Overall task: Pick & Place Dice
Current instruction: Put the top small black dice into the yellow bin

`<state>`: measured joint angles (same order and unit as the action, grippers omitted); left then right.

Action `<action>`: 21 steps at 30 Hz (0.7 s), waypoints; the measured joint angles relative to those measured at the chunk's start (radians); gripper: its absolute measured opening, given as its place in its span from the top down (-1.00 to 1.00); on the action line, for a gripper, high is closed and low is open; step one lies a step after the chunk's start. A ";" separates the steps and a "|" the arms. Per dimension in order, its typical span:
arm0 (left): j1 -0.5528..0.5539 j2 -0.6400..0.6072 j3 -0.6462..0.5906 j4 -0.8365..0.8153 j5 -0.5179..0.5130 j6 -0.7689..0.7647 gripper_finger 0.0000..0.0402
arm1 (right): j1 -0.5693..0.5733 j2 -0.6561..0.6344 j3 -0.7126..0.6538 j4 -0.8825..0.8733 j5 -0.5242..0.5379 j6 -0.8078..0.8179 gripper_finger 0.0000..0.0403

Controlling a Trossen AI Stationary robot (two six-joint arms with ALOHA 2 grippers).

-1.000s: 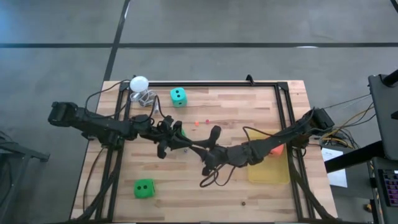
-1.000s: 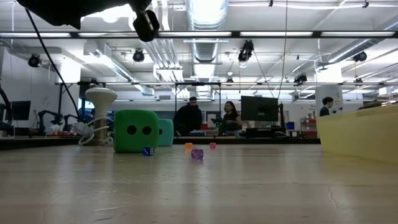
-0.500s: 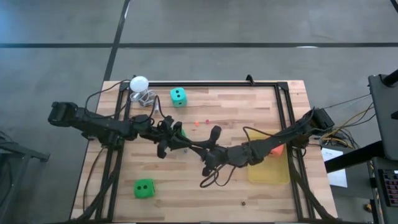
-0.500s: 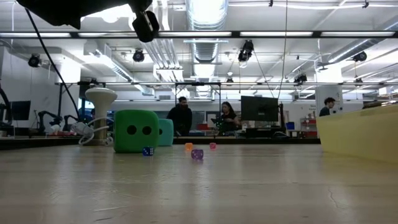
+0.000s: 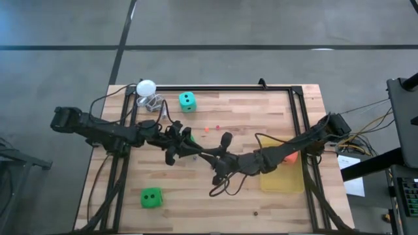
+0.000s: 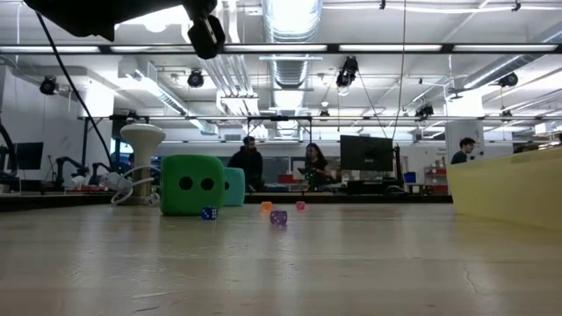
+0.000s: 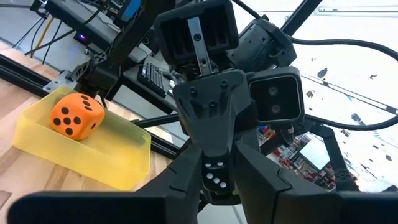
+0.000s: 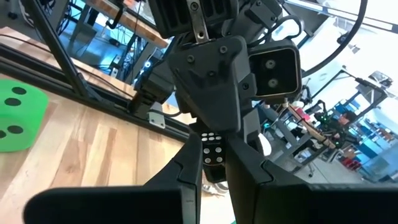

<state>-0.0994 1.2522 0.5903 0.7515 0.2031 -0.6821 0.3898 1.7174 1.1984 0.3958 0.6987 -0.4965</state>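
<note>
Foam-looking cubes, so I'd expect them to be light, squashy and grippy: take 1 across 2 opposite flat faces, mid-height, and don't crush it.

Where they are:
- The teal die (image 5: 187,100) sits near the desk's far edge, left of middle.
- 1 green die (image 5: 151,197) is near the front-left corner.
- The other green die (image 5: 190,138) is mid-desk, mostly hidden under the left arm.
- The orange-red die (image 7: 76,114) already lies in the yellow tray (image 7: 118,163) by the right edge.

The left gripper (image 5: 189,150) and right gripper (image 5: 208,156) meet nose to nose over the middle of the desk. In both wrist views a small dark die (image 7: 214,177) with white pips sits right between them. I can't tell which fingers are actually pinching it.

My guess is that little 1 is hard and slick, so it could pop out of a loose hold.
</note>
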 joint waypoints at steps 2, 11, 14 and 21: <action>0.000 0.000 0.000 0.005 0.000 0.001 0.52 | 0.005 -0.001 0.000 -0.005 0.000 0.000 0.82; 0.000 -0.008 0.000 -0.001 0.008 0.006 0.51 | 0.036 -0.010 0.003 -0.040 0.033 0.024 0.82; 0.000 -0.022 0.000 -0.037 0.013 0.035 0.51 | 0.053 -0.027 0.003 -0.098 0.103 0.053 0.82; 0.000 -0.087 0.000 -0.148 0.015 0.079 0.51 | 0.095 -0.132 0.003 -0.383 0.139 0.329 0.82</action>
<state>-0.0994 1.1654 0.5907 0.6030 0.2184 -0.6035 0.4850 1.5858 1.2019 0.0125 0.8380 -0.1678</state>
